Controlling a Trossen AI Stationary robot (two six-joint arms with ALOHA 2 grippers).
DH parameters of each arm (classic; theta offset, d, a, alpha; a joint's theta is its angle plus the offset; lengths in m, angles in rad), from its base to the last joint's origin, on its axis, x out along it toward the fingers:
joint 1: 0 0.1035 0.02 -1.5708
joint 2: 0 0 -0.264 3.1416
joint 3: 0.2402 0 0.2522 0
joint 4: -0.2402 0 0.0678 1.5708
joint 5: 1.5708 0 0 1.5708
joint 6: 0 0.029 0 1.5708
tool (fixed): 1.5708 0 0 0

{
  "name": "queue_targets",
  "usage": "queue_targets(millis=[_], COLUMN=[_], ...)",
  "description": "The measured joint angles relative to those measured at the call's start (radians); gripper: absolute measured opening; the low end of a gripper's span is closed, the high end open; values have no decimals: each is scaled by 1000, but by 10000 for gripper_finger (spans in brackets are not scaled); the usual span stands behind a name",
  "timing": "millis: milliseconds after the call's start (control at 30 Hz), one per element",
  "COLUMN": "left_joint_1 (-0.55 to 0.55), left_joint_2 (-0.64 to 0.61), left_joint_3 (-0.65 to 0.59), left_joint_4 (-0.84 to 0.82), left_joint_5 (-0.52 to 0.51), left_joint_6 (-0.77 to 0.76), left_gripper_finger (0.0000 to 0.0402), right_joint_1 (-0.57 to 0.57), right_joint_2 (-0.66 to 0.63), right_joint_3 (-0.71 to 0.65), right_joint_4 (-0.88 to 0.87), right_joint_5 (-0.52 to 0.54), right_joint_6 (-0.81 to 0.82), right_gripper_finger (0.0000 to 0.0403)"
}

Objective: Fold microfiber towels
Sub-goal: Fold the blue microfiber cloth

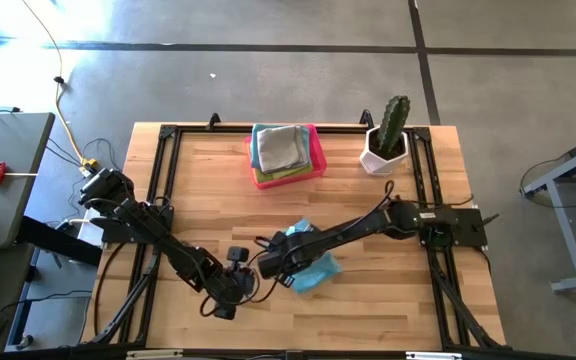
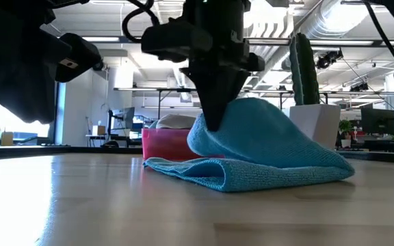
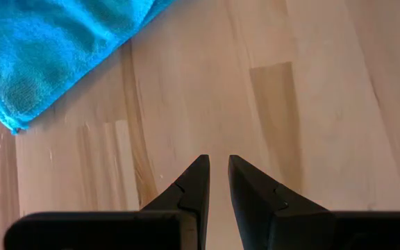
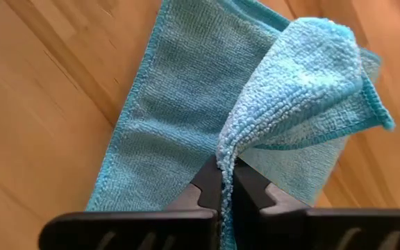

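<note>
Teal-blue towel (image 1: 313, 268): lies on the near middle of the table, partly doubled over; one edge is lifted off the wood and draped back over the rest, while the lower layer stays flat on the table (image 2: 204, 171).
Lifted fold (image 4: 304, 76): rises from the flat layer to the right gripper's fingers and hangs in a soft hump, its hemmed edge curling over the far side.
Right gripper (image 4: 222, 182): fingers pressed together on the raised edge of the teal-blue towel, cloth pinched between the tips; the arm reaches in from the table's right side and stands just above the towel's left part in the high view.
Left gripper (image 3: 216, 170): low over bare wood just beside the towel, touching nothing; its fingers (image 3: 193, 182) stand close with a narrow gap between them and hold nothing. A corner of the teal-blue towel shows farther off in its wrist view.
Left arm (image 1: 173, 255): comes in from the table's left edge and ends near the front, close to the right gripper.
Other towels (image 1: 280, 148): a stack with grey on top and green and yellow edges showing beneath, sitting in the pink tray.
Pink tray (image 1: 318, 160): at the far middle of the table, well apart from the teal-blue towel.
Cactus (image 1: 395, 122): upright in a white pot (image 1: 380, 158) at the far right, beside the tray.
Table (image 1: 388, 310): light wood planks, with a black frame along its edges.
</note>
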Motion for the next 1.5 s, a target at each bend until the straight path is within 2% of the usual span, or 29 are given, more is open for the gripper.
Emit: queue_targets(millis=[233, 333, 533, 667, 767, 833, 933, 1033, 1267, 1367, 1500], left_joint_1=[-19, -28, -38, -43, -43, -43, -43, -44, -44, -44, -39], left_joint_2=[0, 0, 0, 0, 0, 0, 0, 0, 0, 0, 0], left_joint_3=[0, 0, 0, 0, 0, -3, -8, -8, -8, -8, -8], left_joint_4=[-19, -19, -19, -19, -20, -19, -27, -16, -16, -15, -14], left_joint_5=[0, 0, 0, 0, 0, 0, 0, 0, 0, 0, -1], left_joint_6=[-9, -11, -18, -26, -46, -58, -64, -75, -114, -128, -150], left_gripper_finger=[46, 46, 46, 46, 46, 46, 46, 46, 46, 46, 46], right_joint_1=[2, 4, 9, 16, 34, 46, 58, 58, 21, 36, 71], right_joint_2=[6, 6, 6, 6, 4, -3, -9, -23, -46, -46, -48], right_joint_3=[-5, -5, -4, 66, 126, 109, 50, -53, -281, -288, -212], right_joint_4=[7, 31, 111, -28, -212, -213, -204, -209, -99, -59, -79], right_joint_5=[35, 37, 33, 52, 186, 260, 265, 298, 101, 51, 34], right_joint_6=[-14, -46, -118, -139, -129, -140, -220, -179, -184, -217, -225], right_gripper_finger=[10, 44, 138, 168, 168, 165, 161, 157, 153, 141, 124])
